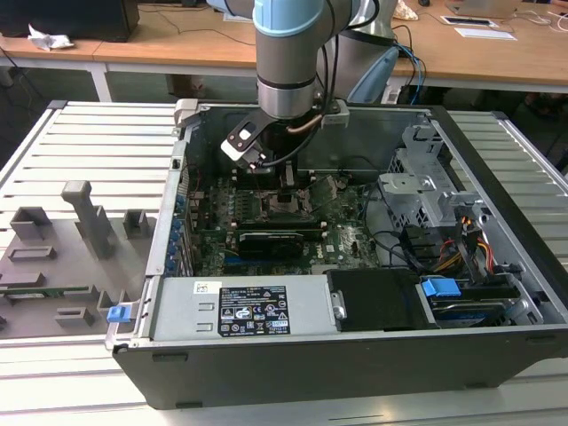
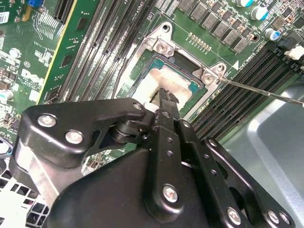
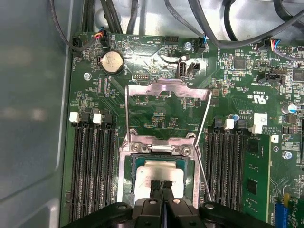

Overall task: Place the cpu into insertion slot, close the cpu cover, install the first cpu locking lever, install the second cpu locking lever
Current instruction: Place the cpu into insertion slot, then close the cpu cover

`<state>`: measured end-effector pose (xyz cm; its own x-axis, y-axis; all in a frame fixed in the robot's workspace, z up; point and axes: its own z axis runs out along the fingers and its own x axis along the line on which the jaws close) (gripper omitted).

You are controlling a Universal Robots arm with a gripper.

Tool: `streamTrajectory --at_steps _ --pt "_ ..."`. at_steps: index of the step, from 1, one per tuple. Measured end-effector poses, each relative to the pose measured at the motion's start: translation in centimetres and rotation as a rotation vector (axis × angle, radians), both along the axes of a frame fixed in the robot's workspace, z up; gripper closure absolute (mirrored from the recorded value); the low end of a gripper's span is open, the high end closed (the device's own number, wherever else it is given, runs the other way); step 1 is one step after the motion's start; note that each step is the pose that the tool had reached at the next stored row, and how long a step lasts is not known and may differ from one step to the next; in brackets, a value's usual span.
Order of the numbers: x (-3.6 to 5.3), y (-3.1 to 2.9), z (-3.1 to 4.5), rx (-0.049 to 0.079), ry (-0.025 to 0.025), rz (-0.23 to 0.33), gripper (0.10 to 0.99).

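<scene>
cpu (image 3: 159, 175) sits flat in the insertion slot (image 3: 125, 185), silver top up, right under the fingertips. The gripper (image 3: 161, 184) has its fingers (image 3: 155, 186) pressed together w/ barely a sliver btwn them, tips down at the middle of the chip's lid. It's not pinching anything. Looks like they touch the lid, but can't say 100%. The second wrist view shows the same thing: a closed tip over the pale chip.

cpu cover (image 3: 168, 87) is flipped open and stands just beyond the fingertips, w/ green mobo (image 3: 156, 114) showing thru its window. There are two thin locking levers (image 3: 126, 114). One runs along the cover's edge past the fingers, the other angles back alongside them.

Writing-wise, there's white print all over the board, plus a small white sticker (image 3: 260, 118) off to one side of the fingers. Black RAM slots (image 3: 92, 166) flank the fingers on both sides, and the coin cell (image 3: 110, 61) is further out past the cover.

In the exterior view a big black/white label (image 1: 254, 311) is on the PSU (image 1: 177, 306), well away from the fingers by the case (image 1: 355, 373) wall.
</scene>
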<state>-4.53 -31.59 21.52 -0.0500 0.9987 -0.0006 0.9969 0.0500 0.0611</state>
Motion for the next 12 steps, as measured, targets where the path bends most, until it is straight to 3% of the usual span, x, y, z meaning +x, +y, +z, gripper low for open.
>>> streamTrajectory --at_steps 12 --pt "0.0 0.0 0.4 0.0 0.0001 -0.002 0.98"
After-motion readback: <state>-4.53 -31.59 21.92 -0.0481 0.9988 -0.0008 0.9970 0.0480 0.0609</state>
